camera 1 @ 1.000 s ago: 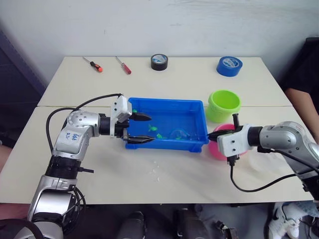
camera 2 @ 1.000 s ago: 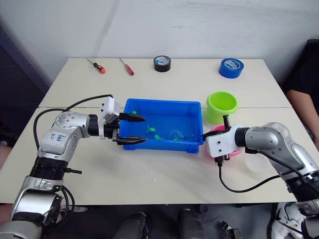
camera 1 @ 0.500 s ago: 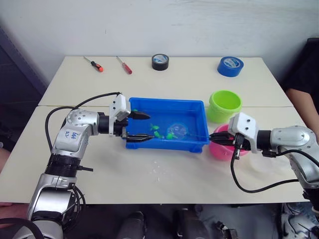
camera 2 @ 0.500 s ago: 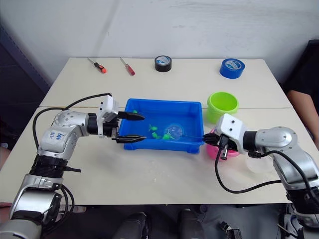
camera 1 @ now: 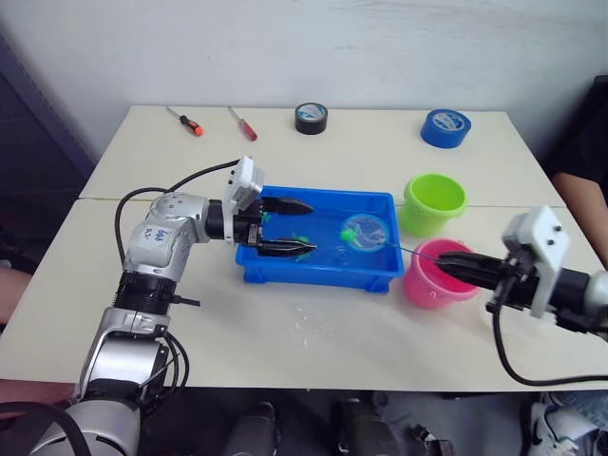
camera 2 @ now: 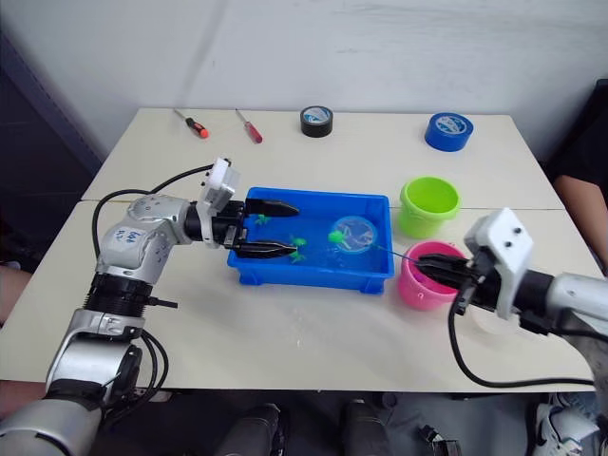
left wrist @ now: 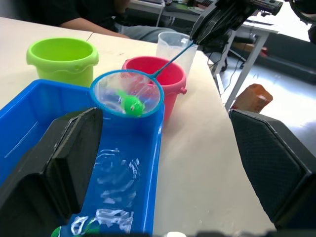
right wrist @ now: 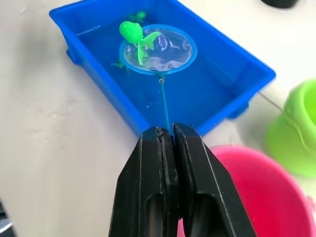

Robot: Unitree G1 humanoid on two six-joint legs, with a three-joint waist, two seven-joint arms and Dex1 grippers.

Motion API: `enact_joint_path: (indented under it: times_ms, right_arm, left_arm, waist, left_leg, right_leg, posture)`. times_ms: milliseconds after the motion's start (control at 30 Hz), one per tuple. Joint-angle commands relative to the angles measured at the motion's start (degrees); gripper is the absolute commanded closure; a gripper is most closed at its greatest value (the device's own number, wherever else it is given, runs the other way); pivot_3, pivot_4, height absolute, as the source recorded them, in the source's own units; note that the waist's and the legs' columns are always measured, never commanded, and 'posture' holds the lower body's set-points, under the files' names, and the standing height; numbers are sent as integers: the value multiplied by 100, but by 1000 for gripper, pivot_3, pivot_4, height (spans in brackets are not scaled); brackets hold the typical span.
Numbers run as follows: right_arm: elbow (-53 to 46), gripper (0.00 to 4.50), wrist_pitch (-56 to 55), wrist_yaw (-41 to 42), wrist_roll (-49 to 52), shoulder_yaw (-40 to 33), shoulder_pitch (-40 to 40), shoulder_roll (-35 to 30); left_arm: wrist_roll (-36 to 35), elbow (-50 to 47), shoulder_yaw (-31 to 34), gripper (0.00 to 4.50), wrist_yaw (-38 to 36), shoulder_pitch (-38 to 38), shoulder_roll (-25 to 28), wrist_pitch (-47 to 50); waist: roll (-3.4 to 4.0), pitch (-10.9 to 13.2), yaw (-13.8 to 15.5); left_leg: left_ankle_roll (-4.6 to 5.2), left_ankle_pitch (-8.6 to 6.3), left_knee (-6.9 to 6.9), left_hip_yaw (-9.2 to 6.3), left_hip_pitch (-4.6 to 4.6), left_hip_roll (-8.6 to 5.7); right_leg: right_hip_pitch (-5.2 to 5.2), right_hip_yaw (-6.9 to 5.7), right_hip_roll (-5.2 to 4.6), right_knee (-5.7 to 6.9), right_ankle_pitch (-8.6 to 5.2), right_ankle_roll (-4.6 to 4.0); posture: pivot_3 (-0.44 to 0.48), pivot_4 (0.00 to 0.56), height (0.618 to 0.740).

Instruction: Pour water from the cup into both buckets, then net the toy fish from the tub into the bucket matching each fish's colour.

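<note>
Your right fingers (right wrist: pixel 170 143) pinch the net (camera 1: pixel 366 231) handle; it's just lifted a green fish (right wrist: pixel 133 33) clear above the tub (camera 1: pixel 285 271). Green bucket (camera 1: pixel 434 202) sits at 2 o'clock. Left fingers (camera 1: pixel 290 228) stay open.

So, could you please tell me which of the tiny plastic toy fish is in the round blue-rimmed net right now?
A green toy fish lies in the net, lifted above the blue tub; the other green fish are still down in the tub.
</note>
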Motion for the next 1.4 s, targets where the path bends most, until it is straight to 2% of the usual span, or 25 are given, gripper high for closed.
enact_joint_path:
  times_ms: [33,200,300,433,667,800,900,1133,1233,1400]
  right_arm:
    - [-635,4500,307,-166,320,-1194,558,98]
    - [-1142,4500,521,-179,413,-2702,1696,573]
    - [-1350,4500,312,-150,82,-3086,2296,777]
    - [-1513,4500,-376,-158,-639,-3197,3067,986]
    - [-1461,4500,-381,-434,88,-3151,3054,1249]
    - [-1334,4500,-58,-879,735,-3103,2635,976]
    - [-1016,4500,78,-1121,748,-2723,2178,554]
    - [399,4500,-28,-1683,104,-897,522,-505]
    - [1183,4500,-316,-1877,-461,47,-278,-739]
    - [2128,4500,-924,-2001,-1391,1104,-1192,-882]
  left_arm:
    - [20,289,-99,53,-249,-312,-183,-263]
    - [138,937,-256,53,-525,-720,-548,-621]
    - [199,1250,-316,53,-637,-899,-712,-822]
    - [298,1675,-322,53,-753,-1116,-938,-1101]
    - [387,2041,-239,53,-854,-1267,-1060,-1317]
    - [430,1987,-217,53,-831,-1191,-999,-1346]
    - [410,1899,-158,53,-754,-1140,-961,-1269]
    - [541,2329,157,53,174,-1384,-1071,-1358]
    - [683,2495,150,53,371,-1483,-1086,-1525]
    - [799,2635,171,53,552,-1546,-1118,-1710]
  waist:
    - [0,0,5]
    - [-3,-2,30]
    - [-3,-2,43]
    - [-3,-2,-1]
    - [-4,-2,-52]
    - [-4,-2,-57]
    - [-4,-2,-68]
    - [-4,-2,-106]
    - [-4,-1,-109]
    - [-4,-2,-113]
  left_leg:
    - [4,-2,0,2,0,0]
    - [7,-4,-1,0,4,0]
    - [10,-5,0,1,2,-4]
    - [15,-6,-8,8,10,-7]
    - [12,-5,-10,9,17,-3]
    - [12,-5,-9,9,17,-3]
    - [12,-5,-9,8,18,-3]
    - [12,-4,-8,2,13,-3]
    - [11,-3,-5,6,8,-6]
    - [4,1,-6,8,5,-7]
  right_leg:
    - [1,2,0,-1,0,0]
    - [7,0,2,-2,0,1]
    - [9,0,1,-4,0,1]
    - [13,8,2,-9,3,5]
    - [14,11,3,-5,2,5]
    - [14,12,1,-5,3,5]
    - [15,12,1,-5,2,5]
    - [12,6,2,-4,2,5]
    - [6,7,-1,-4,2,5]
    - [-2,7,-1,0,2,5]
  posture:
    - [0,150,736]
    - [0,150,736]
    - [0,150,736]
    - [0,150,736]
    - [0,150,736]
    - [0,150,736]
    - [0,150,736]
    - [0,150,736]
    - [0,150,736]
    - [0,150,736]
